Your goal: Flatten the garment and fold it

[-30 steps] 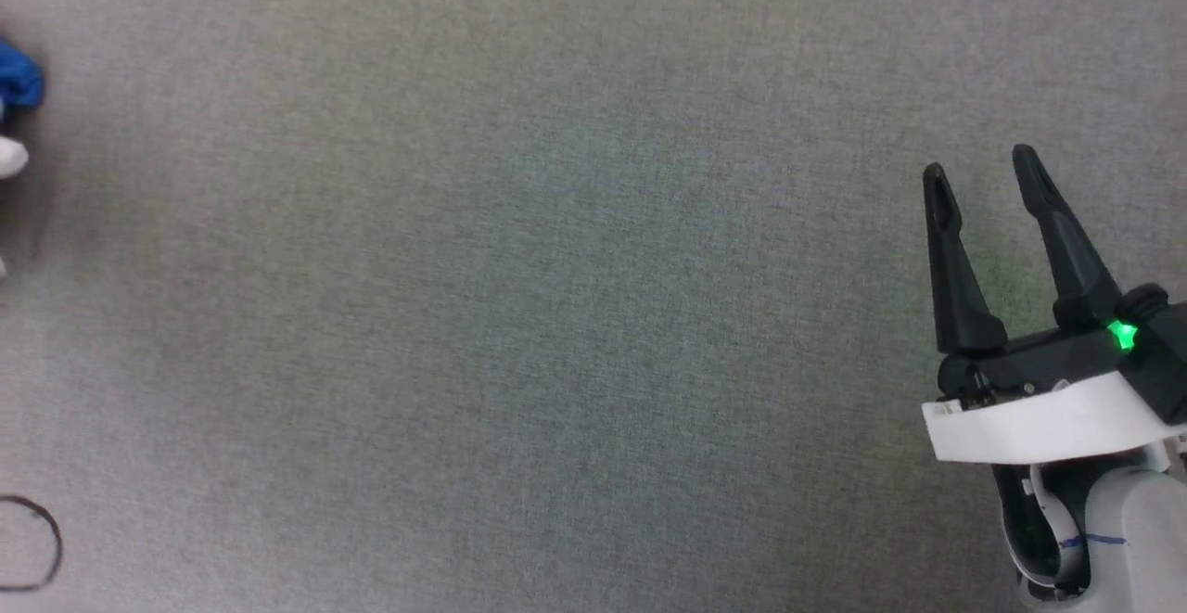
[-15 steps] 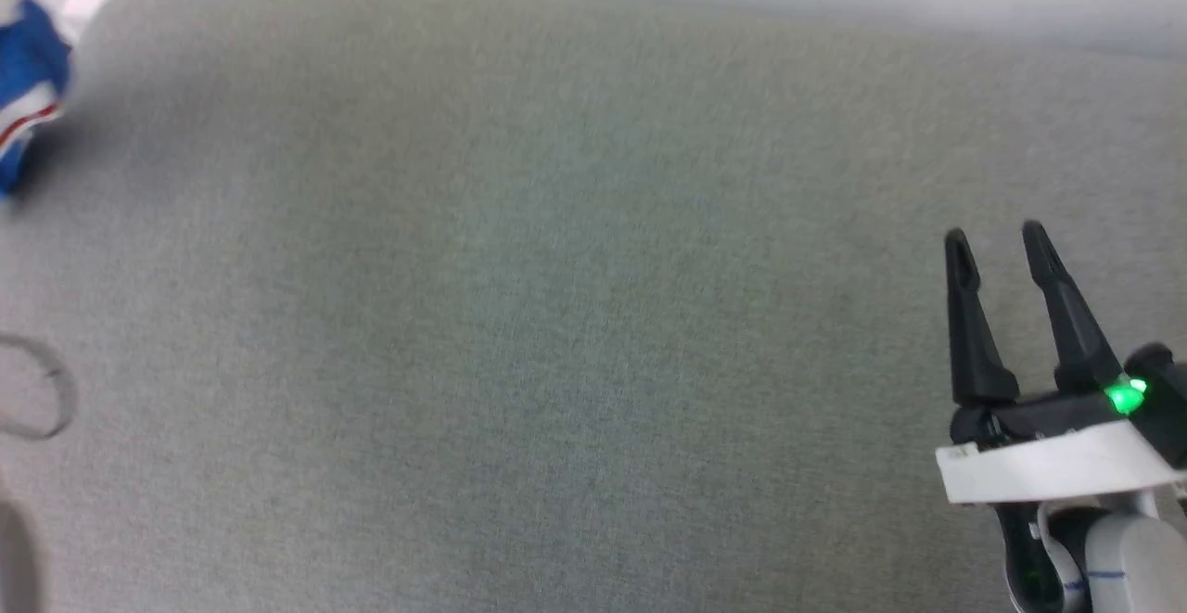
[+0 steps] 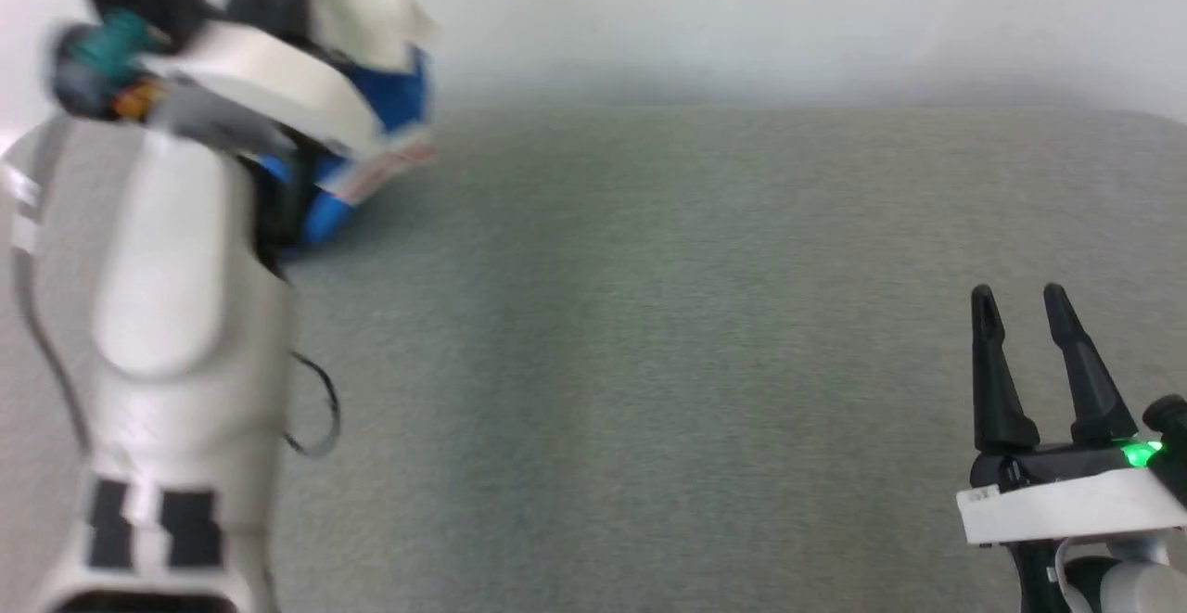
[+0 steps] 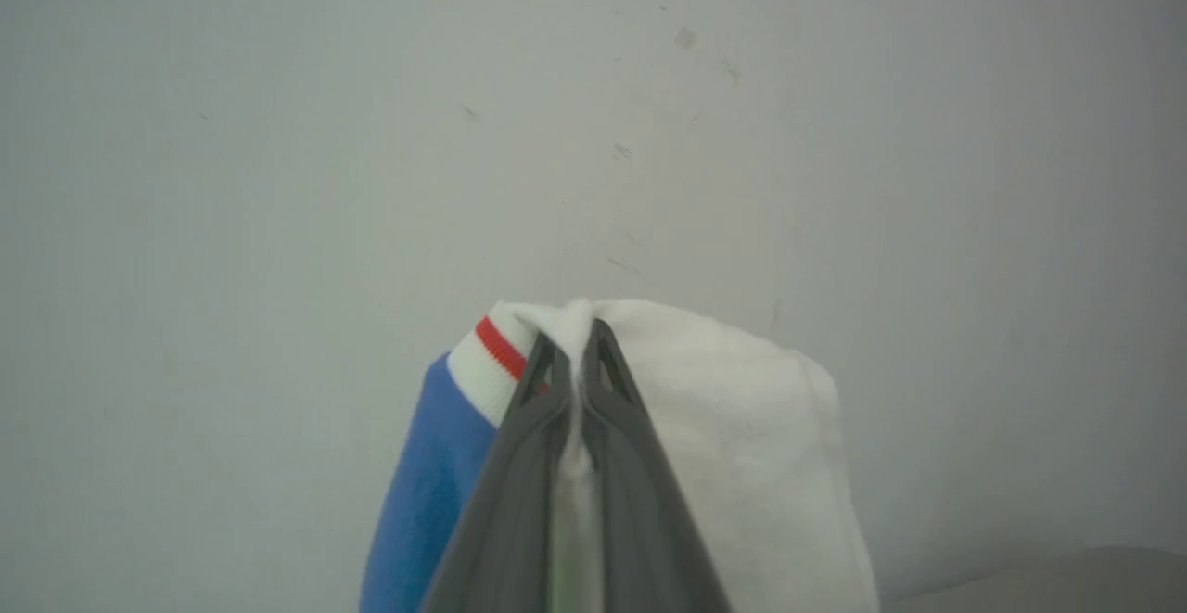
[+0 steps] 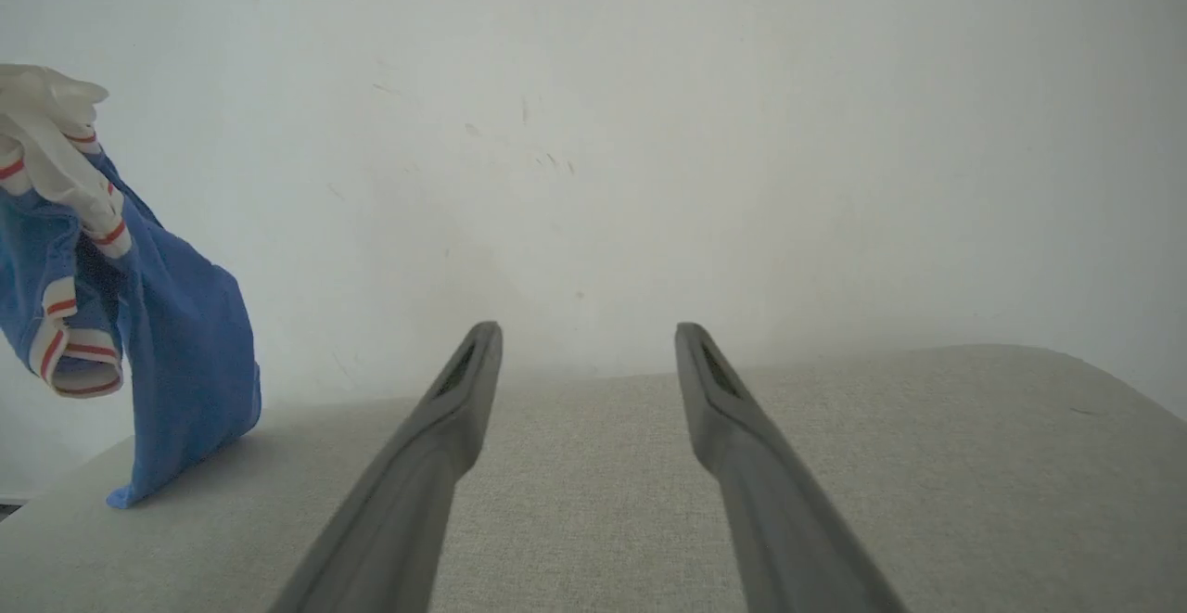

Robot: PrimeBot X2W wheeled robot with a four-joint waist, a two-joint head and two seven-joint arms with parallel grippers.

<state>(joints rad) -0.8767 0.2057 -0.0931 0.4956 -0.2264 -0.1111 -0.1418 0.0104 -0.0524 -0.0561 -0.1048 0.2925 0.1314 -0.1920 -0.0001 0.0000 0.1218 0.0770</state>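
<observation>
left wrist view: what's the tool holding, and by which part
The left tool is shut on the garment, pinching its white fabric right beside the red-striped trim; the rest hangs down.

**Your robot's body**

Left of frame you see the pale left forearm (image 3: 158,316), black rectangular marks (image 3: 153,525) low on it, a thin dark cable (image 3: 320,414) beside. Lower right: the right gripper (image 3: 1020,296), long black fingers (image 3: 997,381), white band (image 3: 1066,506), green light (image 3: 1139,453).

Garment (image 3: 394,103) mostly hidden behind blurred left forearm (image 3: 176,251); top cut off.
</observation>
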